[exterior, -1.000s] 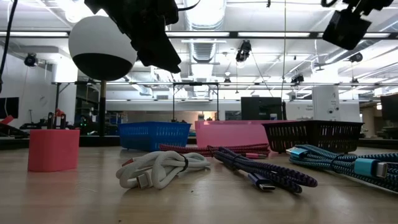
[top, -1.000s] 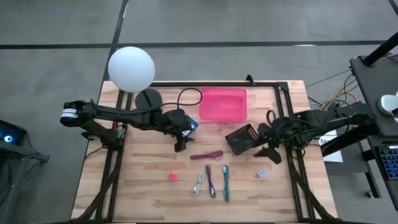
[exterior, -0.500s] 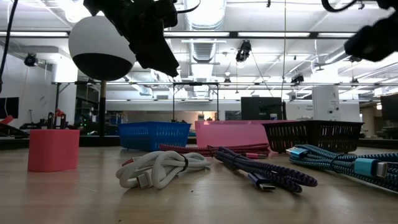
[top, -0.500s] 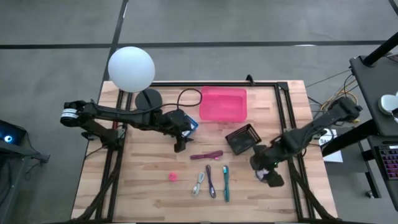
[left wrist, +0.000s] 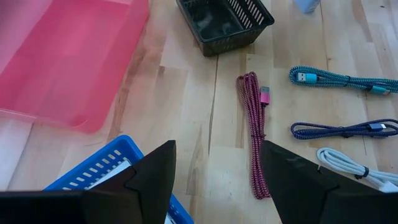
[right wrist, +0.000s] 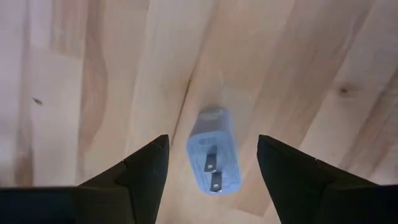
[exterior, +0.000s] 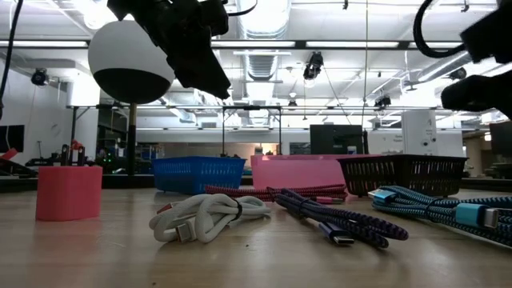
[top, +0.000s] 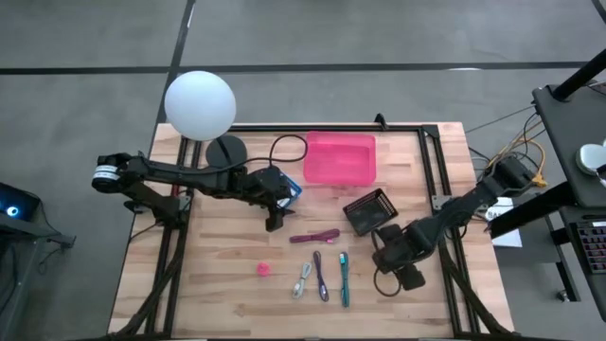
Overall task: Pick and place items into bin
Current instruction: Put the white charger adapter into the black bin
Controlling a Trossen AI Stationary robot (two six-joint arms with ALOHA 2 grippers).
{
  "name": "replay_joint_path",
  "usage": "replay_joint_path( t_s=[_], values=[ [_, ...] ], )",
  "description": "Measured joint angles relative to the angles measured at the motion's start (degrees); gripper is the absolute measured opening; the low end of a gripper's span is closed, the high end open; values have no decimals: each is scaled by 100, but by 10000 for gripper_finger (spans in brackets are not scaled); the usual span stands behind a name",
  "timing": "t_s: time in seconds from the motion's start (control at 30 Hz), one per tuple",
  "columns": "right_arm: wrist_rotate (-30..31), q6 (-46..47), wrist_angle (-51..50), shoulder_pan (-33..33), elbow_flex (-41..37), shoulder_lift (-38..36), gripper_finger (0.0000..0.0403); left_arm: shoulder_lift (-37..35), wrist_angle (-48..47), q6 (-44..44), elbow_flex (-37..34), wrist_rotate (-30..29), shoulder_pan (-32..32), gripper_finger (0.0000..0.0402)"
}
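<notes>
Directly below the right gripper's (right wrist: 211, 155) spread fingers lies the charger plug (right wrist: 213, 151), bare table (right wrist: 93, 74) around it.

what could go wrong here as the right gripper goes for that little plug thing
1. The right gripper is open above the pale blue charger plug, which lies flat, prongs up, at a slant between the fingers; closing may spin or squirt it away.
2. The plug looks low on the wooden table, so the fingertips may scrape the wood or close above it.
3. The black basket sits close to the right arm; a swing towards it might knock it.
</notes>
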Motion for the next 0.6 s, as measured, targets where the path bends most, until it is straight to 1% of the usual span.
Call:
replay_joint_path(
  t_s=[0.2, 0.47, 0.6],
  values=[
    [52, -495, -5, 78, -168, 150, 228, 1, -1, -1, 0, -11, 0, 215],
    [166, -551, 15, 75, -342, 254, 226, 1, 0, 0, 0, -15, 0, 215],
    [166, -556, 37, 75, -352, 255, 212, 2, -1, -1, 0, -16, 0, 215]
  ],
)
